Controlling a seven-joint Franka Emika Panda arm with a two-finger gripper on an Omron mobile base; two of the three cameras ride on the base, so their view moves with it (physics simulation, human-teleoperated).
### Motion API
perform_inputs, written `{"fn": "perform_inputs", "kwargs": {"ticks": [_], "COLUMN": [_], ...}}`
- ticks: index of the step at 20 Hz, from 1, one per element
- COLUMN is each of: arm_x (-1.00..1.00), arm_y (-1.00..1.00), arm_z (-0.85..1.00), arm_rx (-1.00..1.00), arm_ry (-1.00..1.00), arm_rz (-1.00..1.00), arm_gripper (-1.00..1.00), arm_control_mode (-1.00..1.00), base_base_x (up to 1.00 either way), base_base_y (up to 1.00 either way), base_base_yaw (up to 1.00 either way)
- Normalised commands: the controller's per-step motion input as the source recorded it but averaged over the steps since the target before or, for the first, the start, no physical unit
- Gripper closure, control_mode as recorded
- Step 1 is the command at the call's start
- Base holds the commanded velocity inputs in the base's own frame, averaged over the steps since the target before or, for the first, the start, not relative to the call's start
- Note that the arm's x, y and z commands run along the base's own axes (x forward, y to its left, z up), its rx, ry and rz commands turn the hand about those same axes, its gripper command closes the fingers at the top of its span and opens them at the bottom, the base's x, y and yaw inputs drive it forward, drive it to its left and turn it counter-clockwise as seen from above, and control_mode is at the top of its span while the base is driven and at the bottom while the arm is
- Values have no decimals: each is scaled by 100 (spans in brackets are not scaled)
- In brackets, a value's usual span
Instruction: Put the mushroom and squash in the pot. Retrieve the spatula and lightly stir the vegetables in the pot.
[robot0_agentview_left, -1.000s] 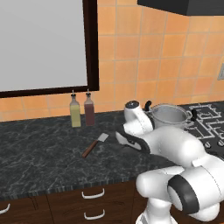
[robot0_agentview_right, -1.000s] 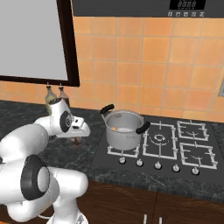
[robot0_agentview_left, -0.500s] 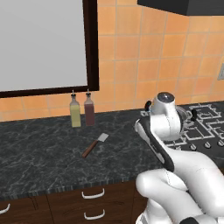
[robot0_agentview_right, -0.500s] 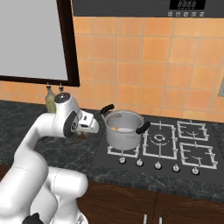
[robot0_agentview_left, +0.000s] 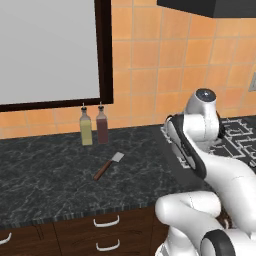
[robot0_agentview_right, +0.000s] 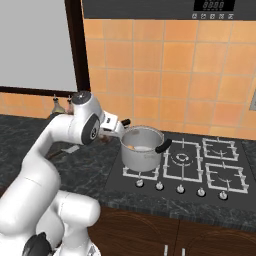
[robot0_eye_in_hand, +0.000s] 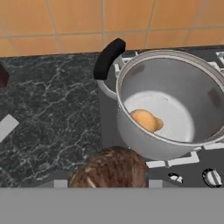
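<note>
The mushroom (robot0_eye_in_hand: 109, 168), a brown lump with tan streaks, sits at the bottom of the hand view, held in my gripper (robot0_agentview_right: 106, 138), which is shut on it just left of the pot. It covers the fingertips. The steel pot (robot0_agentview_right: 142, 151) stands on the stove's front left burner, black handles to either side. The tan-yellow squash (robot0_eye_in_hand: 145, 120) lies on the pot's floor. The spatula (robot0_agentview_left: 107, 166) lies flat on the dark counter, blade towards the wall; its blade (robot0_eye_in_hand: 7, 126) shows at the left edge of the hand view.
Two bottles, one yellow (robot0_agentview_left: 86, 128) and one dark red (robot0_agentview_left: 102, 125), stand at the wall behind the spatula. The gas stove (robot0_agentview_right: 200, 165) with its knobs stretches right of the pot. A dark-framed window hangs above the counter.
The arm has swung right from the counter beside the spatula to the pot's left side, lifting the mushroom with it. Pot, squash and spatula have stayed put.
</note>
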Motion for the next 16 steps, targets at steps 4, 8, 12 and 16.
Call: {"fn": "perform_inputs", "kwargs": {"ticks": [4,8,12,16], "arm_x": [79,73,61,20], "arm_y": [-35,-59,-62,-49], "arm_z": [0,-1,-36,-72], "arm_rx": [0,0,-1,0], "arm_ry": [0,0,1,0], "arm_rz": [0,-2,-6,-8], "arm_gripper": [100,100,100,100], "arm_control_mode": [-100,-100,-100,-100], "base_base_x": [0,0,0,0], "base_base_y": [0,0,0,0], "base_base_yaw": [0,0,0,0]}}
